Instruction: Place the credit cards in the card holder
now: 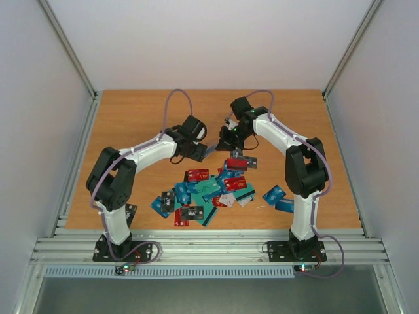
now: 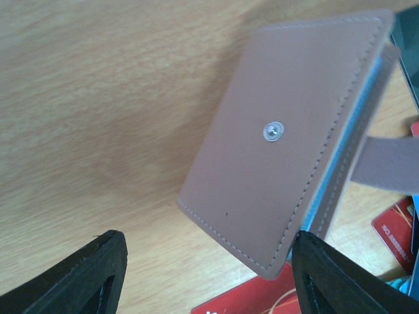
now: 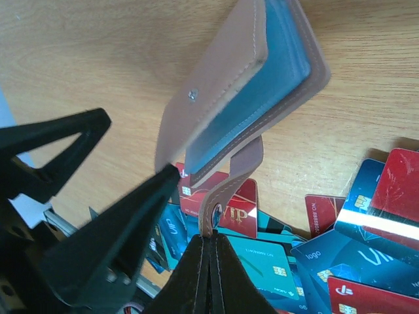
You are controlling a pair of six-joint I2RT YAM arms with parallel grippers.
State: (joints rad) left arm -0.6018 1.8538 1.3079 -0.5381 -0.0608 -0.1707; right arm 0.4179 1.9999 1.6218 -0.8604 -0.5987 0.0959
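Wooden tabletop, card holder in right hand

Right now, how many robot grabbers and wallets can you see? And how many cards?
Grippers: 2, the left gripper and the right gripper
Wallets: 1, the card holder
Total: 3
The credit cards overlap too much to count.

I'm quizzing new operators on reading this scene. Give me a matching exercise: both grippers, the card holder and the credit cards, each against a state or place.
1 left gripper
2 right gripper
3 card holder
4 credit cards

A heaped on the table
B shut on the strap
C open, facing the holder
D tan outside, blue pockets inside

Pairs: 1-C; 2-B; 3-D; 4-A
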